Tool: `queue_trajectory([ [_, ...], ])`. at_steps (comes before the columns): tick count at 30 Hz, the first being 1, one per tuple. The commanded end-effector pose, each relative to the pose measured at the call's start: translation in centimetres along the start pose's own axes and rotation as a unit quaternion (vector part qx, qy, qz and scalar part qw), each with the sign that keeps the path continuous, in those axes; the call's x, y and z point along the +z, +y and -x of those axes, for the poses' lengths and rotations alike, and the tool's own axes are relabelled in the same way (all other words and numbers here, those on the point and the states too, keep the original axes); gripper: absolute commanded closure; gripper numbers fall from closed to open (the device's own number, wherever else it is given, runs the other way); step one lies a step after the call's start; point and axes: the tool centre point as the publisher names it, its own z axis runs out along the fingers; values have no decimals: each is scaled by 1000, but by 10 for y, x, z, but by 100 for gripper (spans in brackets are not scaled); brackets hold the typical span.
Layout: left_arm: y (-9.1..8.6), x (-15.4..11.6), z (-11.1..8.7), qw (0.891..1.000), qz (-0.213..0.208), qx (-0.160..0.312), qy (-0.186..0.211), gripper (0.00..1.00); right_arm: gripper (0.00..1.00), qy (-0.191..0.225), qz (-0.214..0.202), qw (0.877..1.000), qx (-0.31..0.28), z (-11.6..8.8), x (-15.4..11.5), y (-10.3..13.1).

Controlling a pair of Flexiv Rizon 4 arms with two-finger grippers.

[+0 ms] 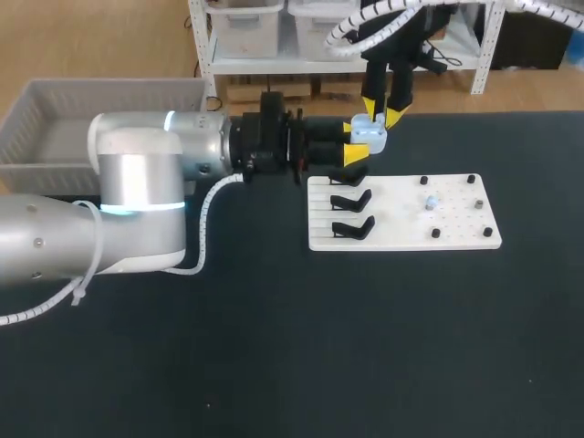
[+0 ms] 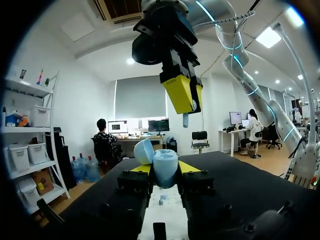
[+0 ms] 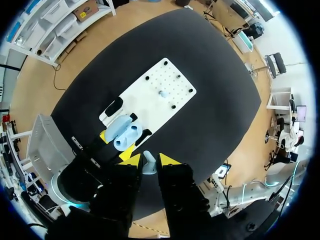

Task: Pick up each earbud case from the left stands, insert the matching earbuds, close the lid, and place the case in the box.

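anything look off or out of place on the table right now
Nothing stands out. The left gripper is shut on the open earbud case, the right gripper above it pinches an earbud, and a second earbud lies on the white board. Nothing looks spilled or tipped.

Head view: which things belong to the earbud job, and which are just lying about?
Job: earbud case, open, in left pincer; earbud in right pincer; second earbud on white board; black stands; grey box.
Lying about: black pegs on the board; table.
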Motion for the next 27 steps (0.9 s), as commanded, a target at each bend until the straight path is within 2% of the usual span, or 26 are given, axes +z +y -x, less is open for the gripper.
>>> queue_trajectory([
  [1,-4,-2,1,1000,3,1,-1,100,100,-1,-6,1000,3,2,3,4],
  [17,-6,-2,1,1000,-1,-1,-5,100,100,-39,-30,999,8,4,12,9],
  [27,-6,-2,1,1000,-1,-1,-5,100,100,-47,-42,998,8,5,15,15],
])
